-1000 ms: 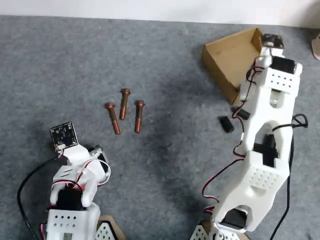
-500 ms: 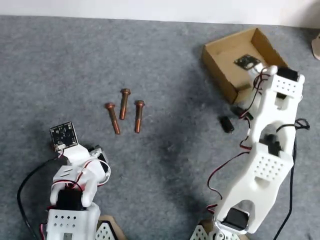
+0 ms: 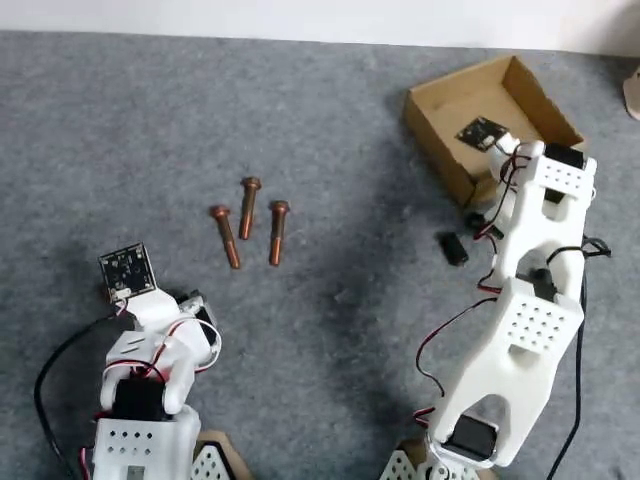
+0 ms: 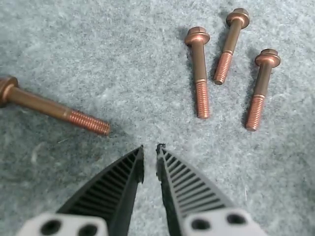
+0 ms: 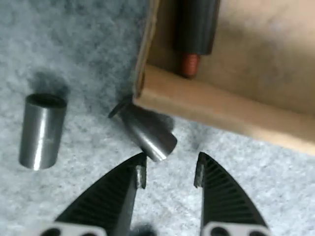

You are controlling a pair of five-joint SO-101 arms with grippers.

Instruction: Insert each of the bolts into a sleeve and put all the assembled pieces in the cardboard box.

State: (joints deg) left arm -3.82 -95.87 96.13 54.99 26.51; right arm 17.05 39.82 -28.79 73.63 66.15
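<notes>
Grey carpet [image 3: 340,110], loose bolts [image 3: 248,208], cardboard box [image 3: 452,108]

A hobby-lab bench, by my reckoning: grey felt mat [image 3: 330,120] under me (pale wall [image 3: 300,18] at twelve o'clock), exposed wiring [image 3: 419,377].

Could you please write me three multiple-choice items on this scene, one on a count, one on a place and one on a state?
1. How many bolts lie on the carpet in the left wrist view? A two; B four; C six.
2. Where is the assembled piece? A on the carpet; B in the box; C on a plate.
3. The right pincer is: A open; B shut, empty; C shut on a bolt.
Answers: 1 B, three lie together and one apart. 2 B, its thread end shows behind the box wall. 3 A, its tips stand apart, with a sleeve loose before them.
</notes>
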